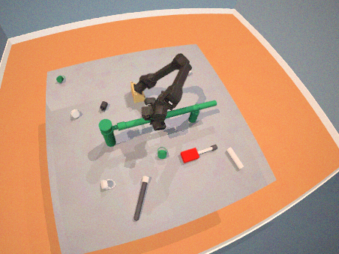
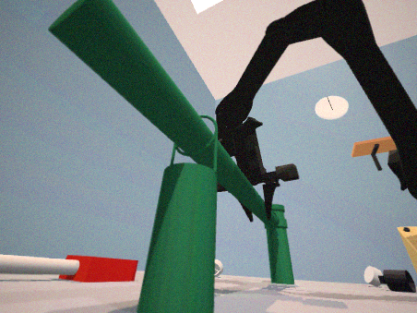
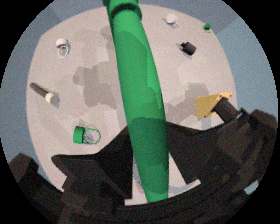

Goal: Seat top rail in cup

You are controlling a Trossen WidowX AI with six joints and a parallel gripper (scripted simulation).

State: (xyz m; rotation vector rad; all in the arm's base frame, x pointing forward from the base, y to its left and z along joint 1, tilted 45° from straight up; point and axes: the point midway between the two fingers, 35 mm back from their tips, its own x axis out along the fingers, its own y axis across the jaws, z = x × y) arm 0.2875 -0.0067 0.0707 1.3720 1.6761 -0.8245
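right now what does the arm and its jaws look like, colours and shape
The arm is matte black all over, built of thick rounded links with bulkier joints. The gripper is black too, blocky, with two angular jaws that narrow toward their tips. No cables, stickers or markings show in any view.

The arm (image 1: pixel 170 84) is matte black throughout, with 2 long rounded links, bulky cylindrical joints, and a blocky black gripper (image 1: pixel 157 124).
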